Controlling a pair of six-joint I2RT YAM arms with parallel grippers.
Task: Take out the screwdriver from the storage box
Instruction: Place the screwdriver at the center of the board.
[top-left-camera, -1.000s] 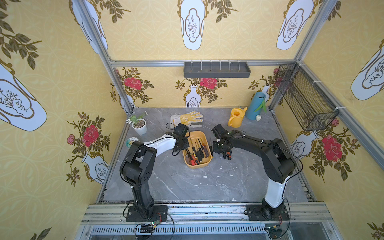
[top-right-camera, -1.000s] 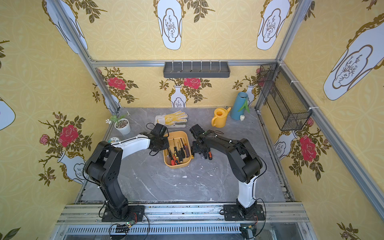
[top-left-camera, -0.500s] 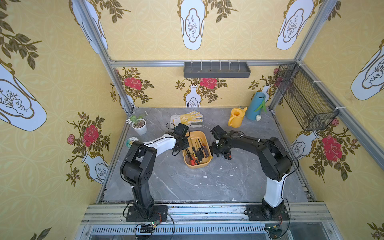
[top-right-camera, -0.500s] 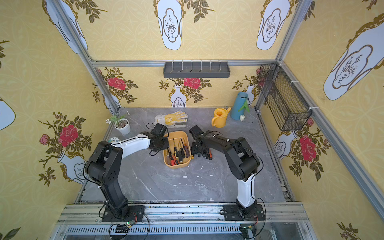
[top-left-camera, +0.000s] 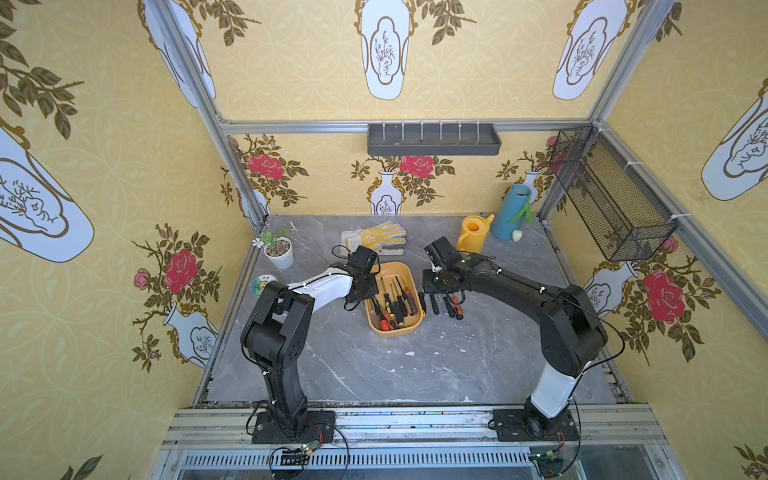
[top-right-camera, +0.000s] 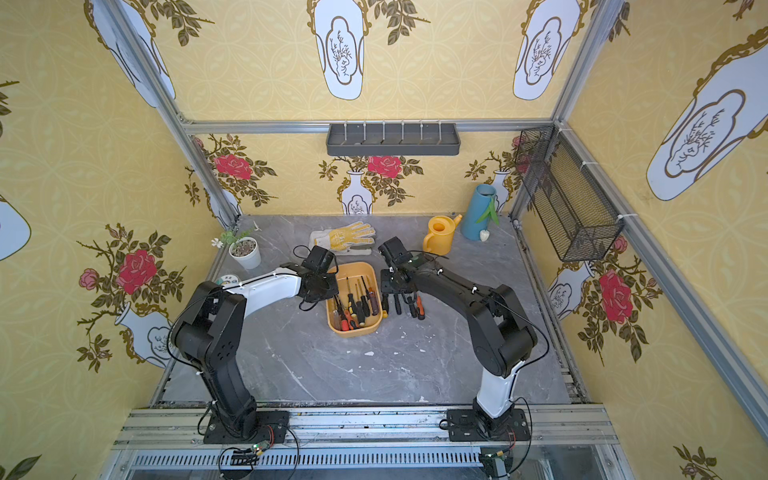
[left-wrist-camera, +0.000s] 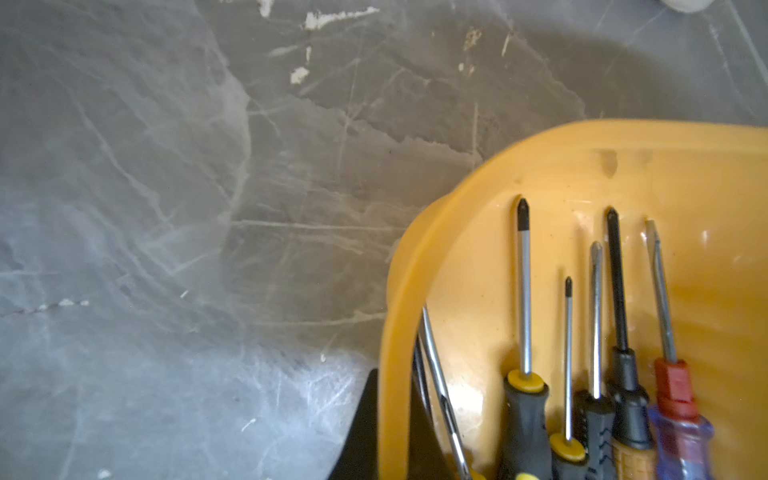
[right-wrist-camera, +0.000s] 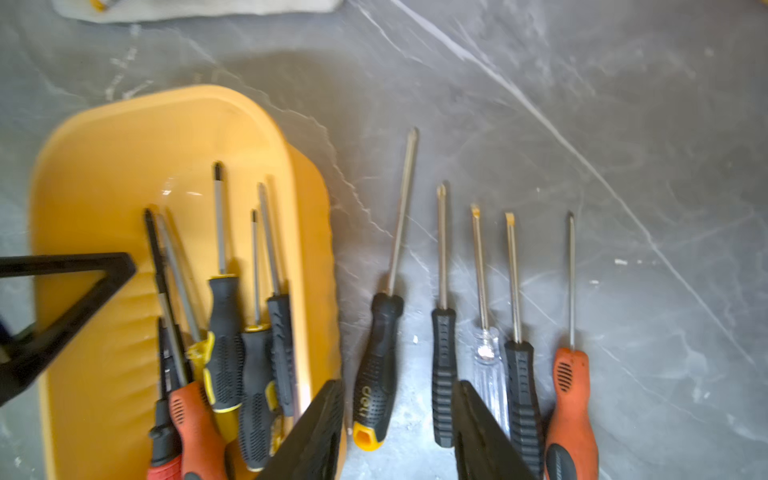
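The yellow-orange storage box (top-left-camera: 395, 332) (top-right-camera: 355, 332) sits mid-table with several screwdrivers (left-wrist-camera: 524, 291) lying in it. My left gripper (left-wrist-camera: 392, 415) (top-left-camera: 365, 286) is shut on the box's left rim (left-wrist-camera: 392, 332). Several more screwdrivers (top-left-camera: 449, 307) lie in a row on the table right of the box. My right gripper (right-wrist-camera: 399, 384) (top-left-camera: 436, 286) hangs open over the two nearest the box. One is a black screwdriver with a yellow end cap (right-wrist-camera: 376, 374), the other an all-black one (right-wrist-camera: 444, 374). Neither finger touches them.
Behind the box lies a yellow work glove (top-left-camera: 376, 239). A yellow watering can (top-left-camera: 473, 237) and a blue vase (top-left-camera: 511, 212) stand at the back right, a potted plant (top-left-camera: 277, 251) at the back left. A grey tray (top-left-camera: 434, 139) and a mesh basket (top-left-camera: 611, 195) hang on the walls.
My right gripper has opened and let go of the all-black screwdriver, which now lies on the table beside the yellow-capped one. The left arm has not moved.
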